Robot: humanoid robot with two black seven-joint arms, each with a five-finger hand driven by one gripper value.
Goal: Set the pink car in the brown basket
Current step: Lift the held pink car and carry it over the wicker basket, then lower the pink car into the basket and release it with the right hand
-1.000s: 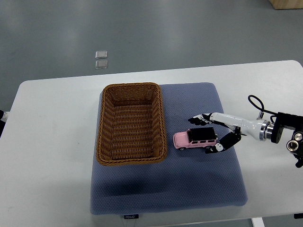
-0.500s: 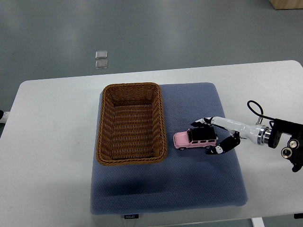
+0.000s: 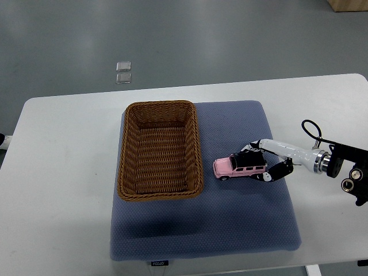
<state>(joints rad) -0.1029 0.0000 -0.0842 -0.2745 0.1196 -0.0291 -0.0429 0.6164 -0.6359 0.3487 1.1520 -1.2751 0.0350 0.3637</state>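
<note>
Compared with half a second ago, the right hand (image 3: 263, 165) now has its fingers closed around the rear of the pink car (image 3: 240, 167), which sits slightly tilted on the blue mat (image 3: 241, 230) right of centre, suggesting the lift toward the brown basket (image 3: 159, 149) is starting.

Blue mat (image 3: 230, 230) on white table (image 3: 63, 172)

A small black label (image 3: 158, 263) is seen on the front edge of the blue mat (image 3: 201, 230); its print is too small to be read reliably.
</note>
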